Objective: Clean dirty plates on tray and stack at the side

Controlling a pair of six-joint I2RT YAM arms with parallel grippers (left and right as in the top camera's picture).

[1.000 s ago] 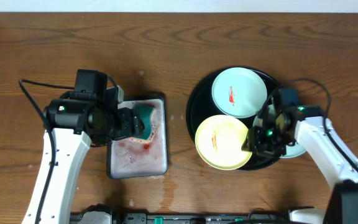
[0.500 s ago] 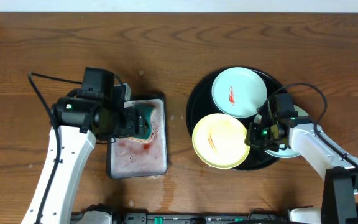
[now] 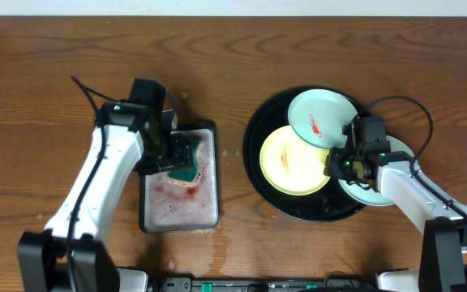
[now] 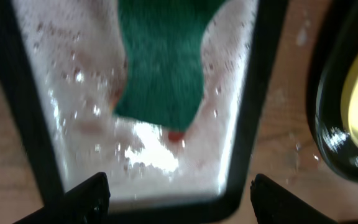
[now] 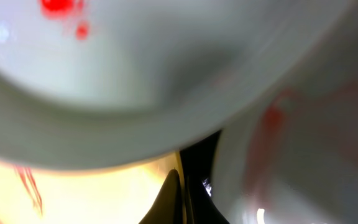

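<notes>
All three plates sat on the black tray [image 3: 254, 142]. The yellow plate [image 3: 292, 160] lay at its middle-left. A mint plate [image 3: 319, 116] lay toward its far rim, lapping over the yellow one's edge. A third plate [image 3: 362, 191], also pale, lay at its right rim, partly under my right arm. None was stacked on the bare desk [image 3: 217, 49] beside the tray, so I judged the job near its start, with the scrubber to fetch and the first plate to ready.

My right claw [image 3: 340, 162] hovered at the tray's right side where the three plates met; I could not tell whether it pinched a rim. Left of the tray, my left claw [image 4: 185, 196] hung spread wide over the grey metal tray [image 3: 143, 212], with the green sponge [image 4: 160, 68] lying ungripped in pinkish suds. Next I would need to close on the sponge and carry it across to the tray.

The overhead view gave the layout. Only the left wrist view showed the spread fingers [image 4: 86, 193]. Only the right wrist view showed the third plate's red smears up close, but too little of its own fingers to read.
</notes>
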